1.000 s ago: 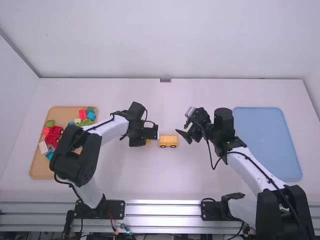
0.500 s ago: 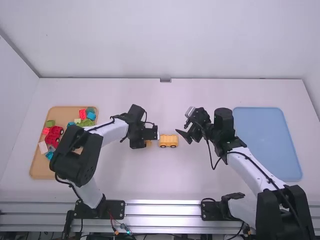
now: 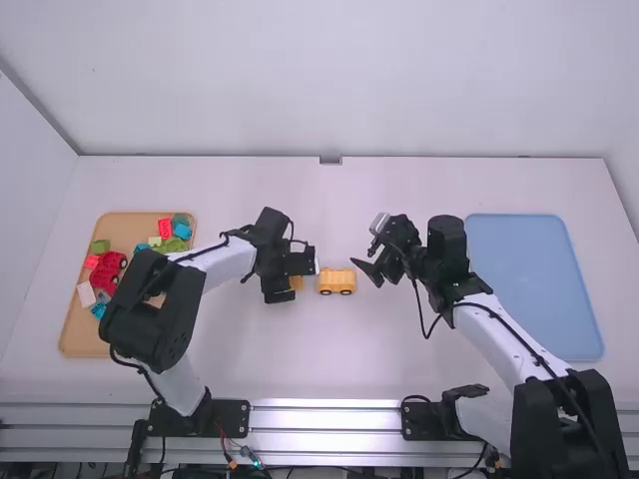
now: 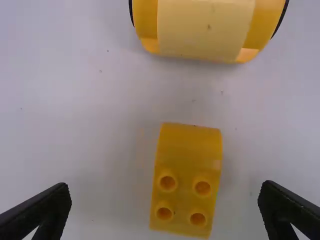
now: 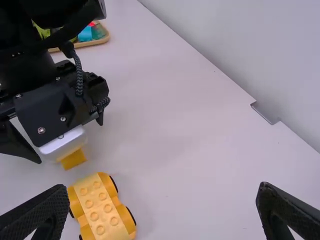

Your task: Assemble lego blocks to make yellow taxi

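so at the far left there's a tan wooden tray (image 3: pixel 75 334) of mixed coloured blocks (image 3: pixel 107 267), probably spares. next along, the left gripper (image 4: pixel 166 192) is low over the tabletop (image 3: pixel 300 364) with its jaws spread wide and empty, one on each side of a small yellow brick (image 4: pixel 186 165) with a curved end and four studs facing up. it's not touching it, clear space on both sides. just right of that sits the yellow wheeled car base (image 3: pixel 337 280), upright, studs on top. then the right gripper (image 5: pixel 164 192), jaws wide open too, nothing in them, near the base. blue tray (image 3: pixel 529 284) is at the far right.

looks to me like we're at the pick-up step for the next taxi part, base and brick being separate. next i'd centre the left jaws, close them on the brick's sides, lift, line it up with the base's studs and press. maybe the right one steadies the base, since wheels could roll, imo.
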Controlling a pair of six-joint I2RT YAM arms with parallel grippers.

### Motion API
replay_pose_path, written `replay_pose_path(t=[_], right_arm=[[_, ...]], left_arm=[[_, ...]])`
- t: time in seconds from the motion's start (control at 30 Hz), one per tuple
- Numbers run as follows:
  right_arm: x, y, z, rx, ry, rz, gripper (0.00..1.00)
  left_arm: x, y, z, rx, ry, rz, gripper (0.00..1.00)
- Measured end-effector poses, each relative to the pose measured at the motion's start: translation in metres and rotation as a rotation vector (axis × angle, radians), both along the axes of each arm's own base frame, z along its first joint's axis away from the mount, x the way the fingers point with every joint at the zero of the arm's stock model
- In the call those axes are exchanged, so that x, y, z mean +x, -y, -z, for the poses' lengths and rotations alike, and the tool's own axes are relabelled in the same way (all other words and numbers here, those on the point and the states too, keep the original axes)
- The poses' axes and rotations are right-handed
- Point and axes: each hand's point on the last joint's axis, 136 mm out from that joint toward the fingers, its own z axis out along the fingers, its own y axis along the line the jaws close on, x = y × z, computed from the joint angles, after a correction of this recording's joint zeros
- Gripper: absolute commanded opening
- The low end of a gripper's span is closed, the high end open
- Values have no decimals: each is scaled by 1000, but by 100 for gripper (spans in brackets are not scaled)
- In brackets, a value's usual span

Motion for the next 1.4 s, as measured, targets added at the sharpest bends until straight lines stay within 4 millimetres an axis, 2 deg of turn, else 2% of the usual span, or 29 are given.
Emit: replay_pose_path(t=[0.13,0.3,0.37,0.63,0.73,0.93,1.37,1.4], right_arm=[[0,0,0,-10,14,-8,98],[0,0,0,-26,36,-20,99],[0,0,0,-26,35,-20,99],[0,0,0,-21,30,-17,99],[-2,-2,1,-22,22,-24,99],[-22,-17,16,-82,3,-116,98],[-27,-21,20,-115,28,-156,98],[-26,-21,23,-117,20,-158,98]], left_arm=[[0,2,0,-14,-7,-15,99],[-18,7,-2,-85,-62,126,99],[-20,8,-5,-132,-63,165,99],[1,-2,-23,-455,92,222,99],[0,-8,-19,-554,107,204,99],[-10,-18,-6,-713,56,138,99],[-5,-13,8,-821,3,129,99],[-4,-13,9,-823,5,130,97]])
